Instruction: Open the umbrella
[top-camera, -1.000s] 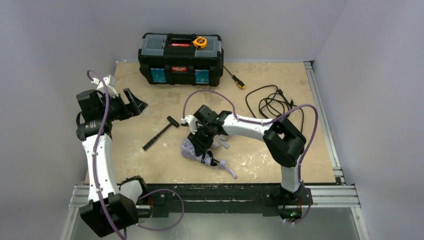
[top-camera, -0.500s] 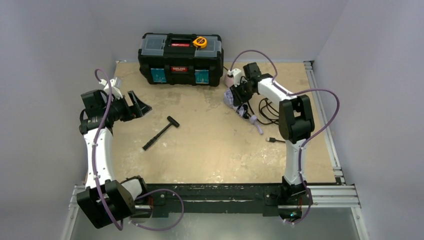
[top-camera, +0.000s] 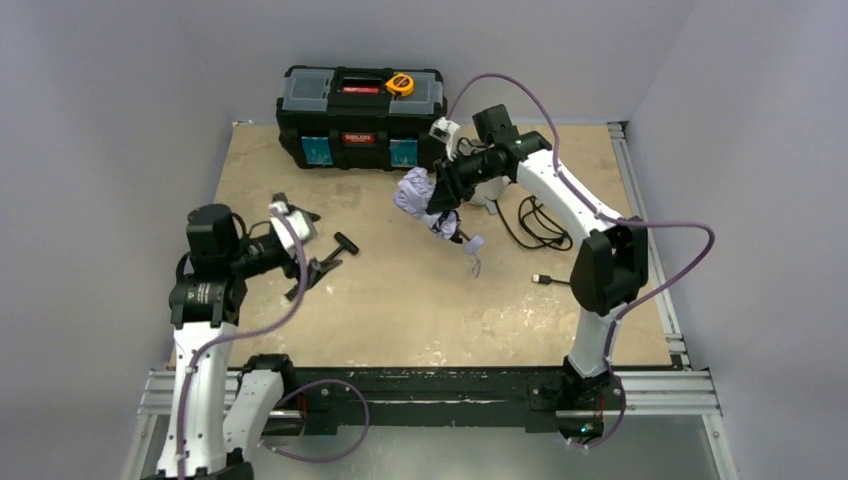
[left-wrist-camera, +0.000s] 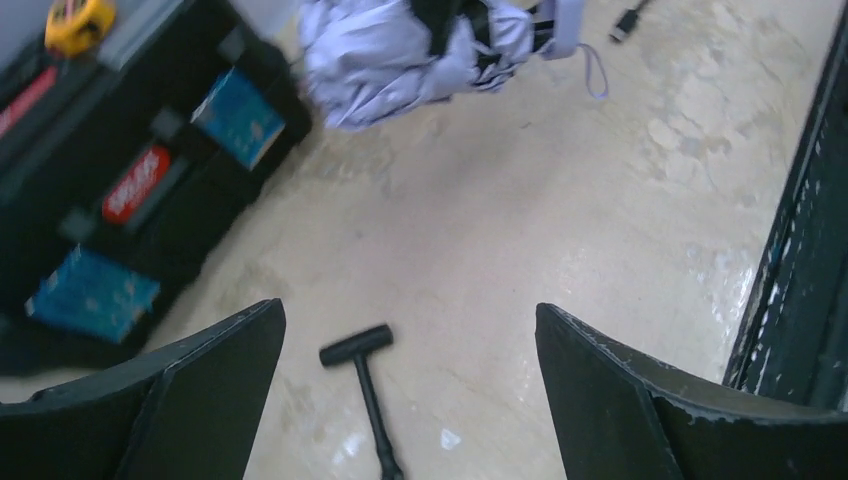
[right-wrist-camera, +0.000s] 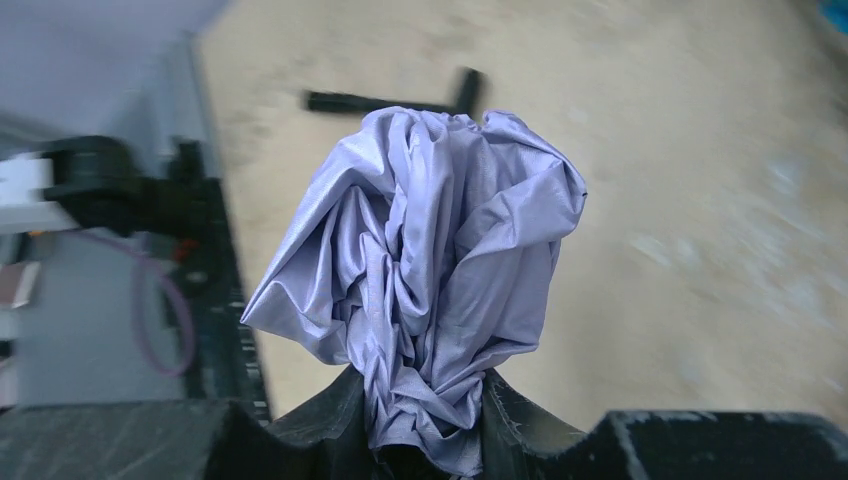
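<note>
The umbrella (top-camera: 414, 190) is folded, a bunched pale lavender bundle held in the air in front of the toolbox. Its small handle and strap (top-camera: 472, 245) hang down to the right. My right gripper (top-camera: 446, 194) is shut on the bundle. In the right wrist view the fabric (right-wrist-camera: 430, 260) bulges out from between the pinching jaws (right-wrist-camera: 428, 425). My left gripper (top-camera: 315, 258) is open and empty at the left, hovering above the hammer. In the left wrist view its fingers are wide apart (left-wrist-camera: 405, 310), and the umbrella (left-wrist-camera: 400, 50) shows far ahead at the top.
A black toolbox (top-camera: 360, 105) with a yellow tape measure (top-camera: 400, 84) on its lid stands at the back. A black hammer (left-wrist-camera: 368, 400) lies on the table under my left gripper. A coiled black cable (top-camera: 545, 215) lies at the right.
My right arm carried the umbrella up off the table to the back right, then left to the front of the toolbox. My left gripper swung up and right over the hammer.
</note>
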